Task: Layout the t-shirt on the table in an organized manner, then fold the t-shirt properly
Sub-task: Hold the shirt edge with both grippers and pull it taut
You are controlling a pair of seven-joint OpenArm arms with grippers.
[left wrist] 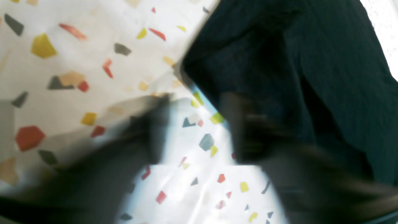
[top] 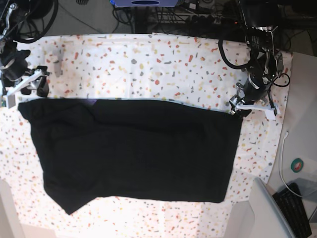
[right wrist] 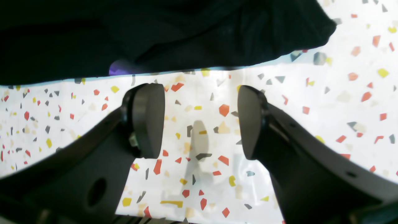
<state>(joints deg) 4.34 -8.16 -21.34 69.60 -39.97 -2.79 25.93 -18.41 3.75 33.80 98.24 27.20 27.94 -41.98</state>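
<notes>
The black t-shirt (top: pixel 133 153) lies spread out across the speckled white table (top: pixel 163 64), its long edge running left to right. My right gripper (top: pixel 37 84) is open and empty, just above the shirt's far left corner. In the right wrist view its fingers (right wrist: pixel 149 121) stand wide apart over the table (right wrist: pixel 342 102), with the shirt's edge (right wrist: pixel 186 34) and a purple bit (right wrist: pixel 116 68) just beyond them. My left gripper (top: pixel 237 108) is at the shirt's far right corner. The left wrist view is blurred; the gripper (left wrist: pixel 199 137) looks open, with one finger over the shirt's edge (left wrist: pixel 311 62).
A small grey shadow (top: pixel 58 59) lies on the table at the back left. Cables and stands (top: pixel 148 10) run behind the table. A keyboard (top: pixel 297 208) and a round green thing (top: pixel 298 165) lie on the grey surface at the right.
</notes>
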